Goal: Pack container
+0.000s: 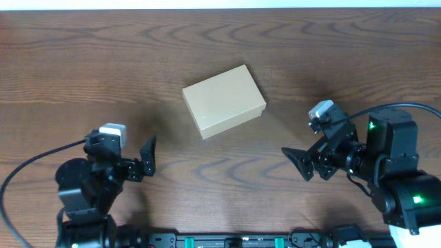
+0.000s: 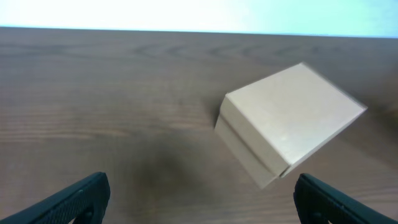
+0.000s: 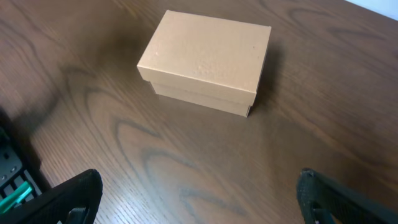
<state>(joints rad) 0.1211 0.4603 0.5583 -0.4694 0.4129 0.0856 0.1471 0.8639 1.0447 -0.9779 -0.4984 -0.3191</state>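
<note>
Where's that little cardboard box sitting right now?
From overhead, the box lies closed near the middle of the table, ahead of and between the left gripper and right gripper, touching neither.

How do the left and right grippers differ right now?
The left gripper sits left of the box, pointing ahead; the right gripper sits right of it, pointing left. Green lights show behind the right gripper, none behind the left. Both are open, empty and clear of the box.

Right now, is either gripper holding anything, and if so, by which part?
Nothing is held. The left gripper and the right gripper are both open and empty, each apart from the closed cardboard box lying on the table.
</note>
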